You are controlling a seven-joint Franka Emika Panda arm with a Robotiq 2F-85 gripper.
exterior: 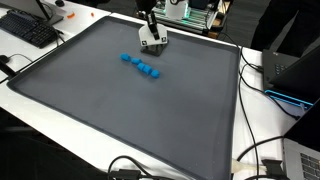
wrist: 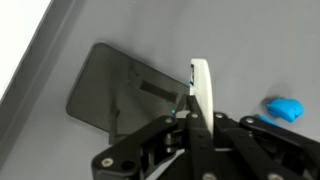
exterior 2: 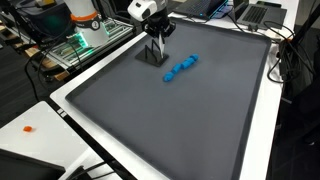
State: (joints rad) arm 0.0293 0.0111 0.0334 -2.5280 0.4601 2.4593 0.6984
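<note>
There's the gripper (exterior: 152, 45), jaws clamped tight, seemingly on something thin and white, tips low over the gray mat (exterior: 120, 110). The blue beaded toy (exterior: 141, 66) lies on the mat near it, untouched.

Grey mat (exterior: 130, 125) on white table (exterior: 70, 116), cables (exterior: 262, 150), perhaps a keyboard (exterior: 30, 28).

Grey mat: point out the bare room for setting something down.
Bare: the whole grey mat from the row of blue pieces to its near rim, and along both side rims. Crowded: the far edge, where the shut pincer stands beside the row. Cables lie beyond one side rim.
</note>
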